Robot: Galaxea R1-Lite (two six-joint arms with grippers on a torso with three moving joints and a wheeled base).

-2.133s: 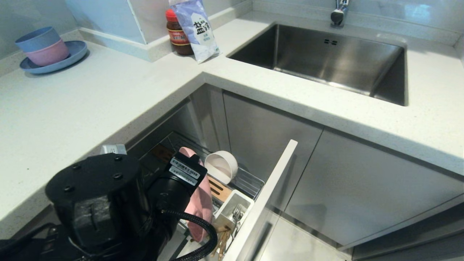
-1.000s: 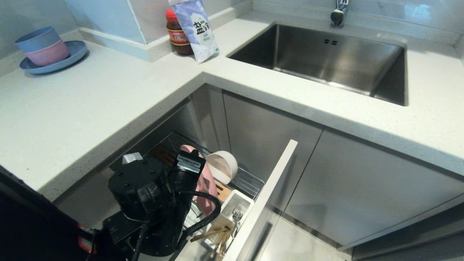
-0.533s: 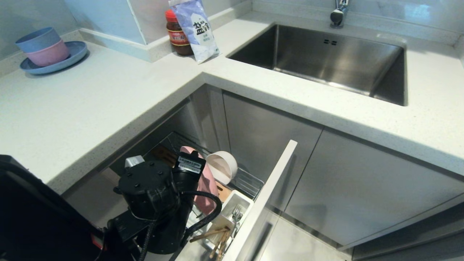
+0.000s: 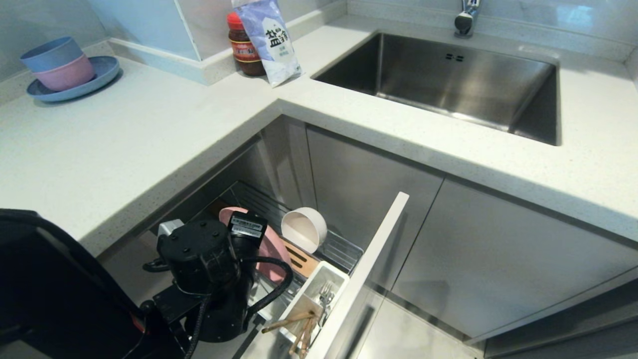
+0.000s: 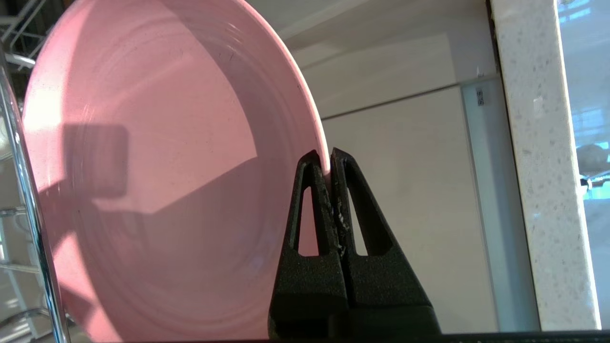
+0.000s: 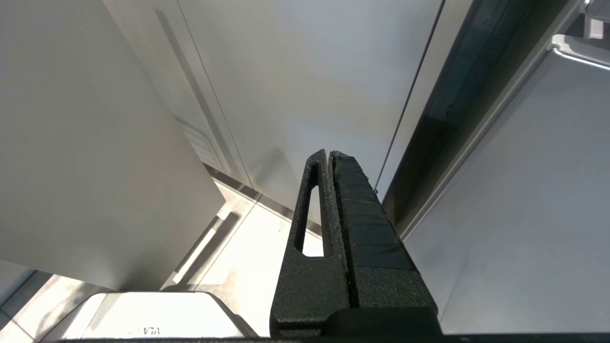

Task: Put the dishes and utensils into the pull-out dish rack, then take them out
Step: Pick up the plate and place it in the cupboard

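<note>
**Pink plate pinched at the rim over the rack**

Pink fills most of the left wrist view: the plate point(image 5: 157, 181) stands on edge, and the left gripper point(image 5: 329, 157) has its two black fingers point(image 5: 310, 214) pressed together on the plate's rim, so the jaws are closed on the plate. In the head view the left arm reaches down from the lower left into the open rack point(image 4: 344, 249), under the edge of the counter point(image 4: 149, 134), and the plate point(image 4: 271, 249) shows partly behind the wrist, tilted, in the rear half of the rack beside the chrome wires.

The bowl point(image 4: 304, 229) stands on its side just beside the plate, nearer the cabinet fronts, its opening turned toward the plate. A slotted wood strip point(image 4: 301, 259) lies between the bowl and the cup point(image 4: 316, 289), which sits at the rack's front corner against the panel. The fork point(image 4: 326, 294) stands in the cup, tines up. The chopsticks point(image 4: 294, 324) stick out at the cup's near end, leaning at an angle.

The right gripper point(image 6: 330, 155) hangs parked beside grey cabinet doors, above a pale floor, its jaws closed on nothing.

At the counter's far left corner a blue plate point(image 4: 75, 82) carries two stacked bowls point(image 4: 57, 62), blue in pink. A jar point(image 4: 244, 47) and a salt bag point(image 4: 271, 40) stand by the wall, left of the sink point(image 4: 448, 80).
</note>
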